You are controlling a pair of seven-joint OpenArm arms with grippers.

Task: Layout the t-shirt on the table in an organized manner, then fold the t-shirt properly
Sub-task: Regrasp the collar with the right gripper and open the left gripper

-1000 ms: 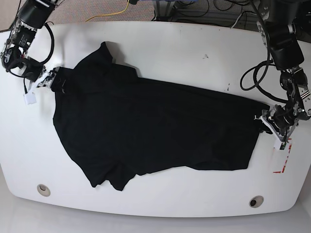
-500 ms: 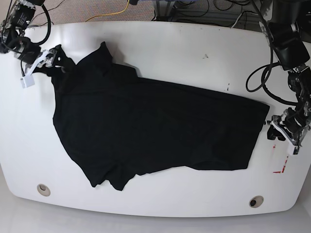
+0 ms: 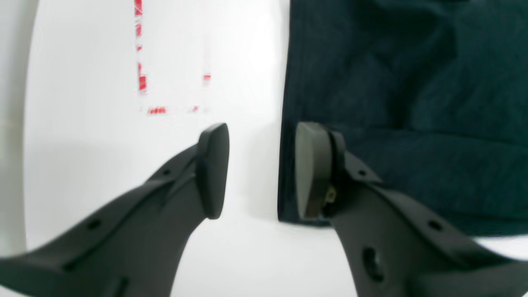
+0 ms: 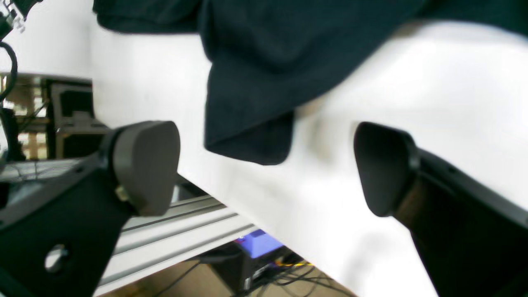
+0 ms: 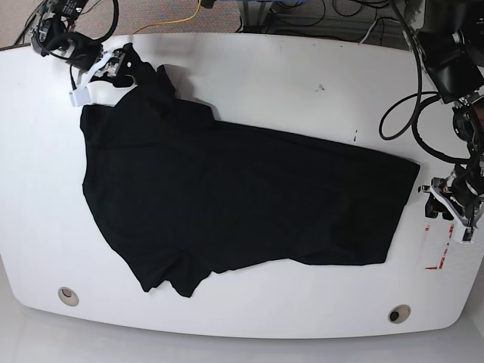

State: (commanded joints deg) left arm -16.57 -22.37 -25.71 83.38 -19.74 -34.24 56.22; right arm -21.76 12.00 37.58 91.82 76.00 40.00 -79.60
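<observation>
T-shirt (image 3: 396, 103) hem sits beside the left gripper (image 3: 262, 169); both grippers gape apart, empty.

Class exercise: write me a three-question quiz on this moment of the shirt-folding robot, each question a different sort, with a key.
1. True or false: the left gripper is clamped on the t-shirt.
2. Which sits beside the left gripper on the table? A) red tape marks B) a grommet hole C) a yellow cable
3. Fill in: in the right wrist view, the right gripper is ____, with a piece of shirt lying on the table between its fingers.

Key: 1 false; 2 A; 3 open.
</observation>
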